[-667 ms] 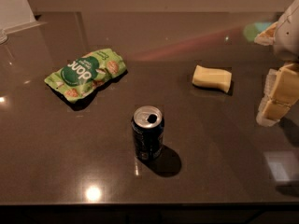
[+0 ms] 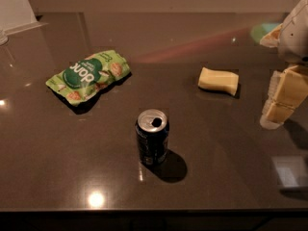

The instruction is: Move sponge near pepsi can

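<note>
The pale yellow sponge [image 2: 219, 81] lies flat on the dark table [image 2: 231, 167], right of centre. The dark blue pepsi can [image 2: 152, 143] stands upright near the middle front, its silver top open, about a can's height to the left of and nearer than the sponge. My gripper [image 2: 281, 100] hangs at the right edge of the view, to the right of the sponge and apart from it, holding nothing that I can see.
A green snack bag [image 2: 89, 75] lies at the left, behind the can. A white object [image 2: 14, 6] stands at the far left corner. The table's front edge runs along the bottom of the view.
</note>
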Robot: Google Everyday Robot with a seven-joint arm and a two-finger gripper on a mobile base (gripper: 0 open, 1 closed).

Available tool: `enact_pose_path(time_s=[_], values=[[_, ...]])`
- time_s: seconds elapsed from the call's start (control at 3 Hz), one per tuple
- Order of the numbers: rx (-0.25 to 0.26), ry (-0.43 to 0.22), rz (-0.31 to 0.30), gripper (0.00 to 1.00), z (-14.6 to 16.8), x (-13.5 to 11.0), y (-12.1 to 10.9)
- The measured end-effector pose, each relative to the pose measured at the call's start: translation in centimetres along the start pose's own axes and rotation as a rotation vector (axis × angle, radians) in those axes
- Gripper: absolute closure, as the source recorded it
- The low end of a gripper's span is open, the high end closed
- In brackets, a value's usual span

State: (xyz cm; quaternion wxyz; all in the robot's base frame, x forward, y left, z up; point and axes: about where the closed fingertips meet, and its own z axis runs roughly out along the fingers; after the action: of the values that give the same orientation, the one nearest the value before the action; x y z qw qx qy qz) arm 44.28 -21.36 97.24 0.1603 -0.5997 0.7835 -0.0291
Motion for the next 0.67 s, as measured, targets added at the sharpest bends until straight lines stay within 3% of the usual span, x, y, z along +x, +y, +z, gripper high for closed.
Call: enact_pose_path(time_s=[0.67], values=[[0.005, -0.091, 0.085, 0.0, 4.0, -1.2, -3.2]])
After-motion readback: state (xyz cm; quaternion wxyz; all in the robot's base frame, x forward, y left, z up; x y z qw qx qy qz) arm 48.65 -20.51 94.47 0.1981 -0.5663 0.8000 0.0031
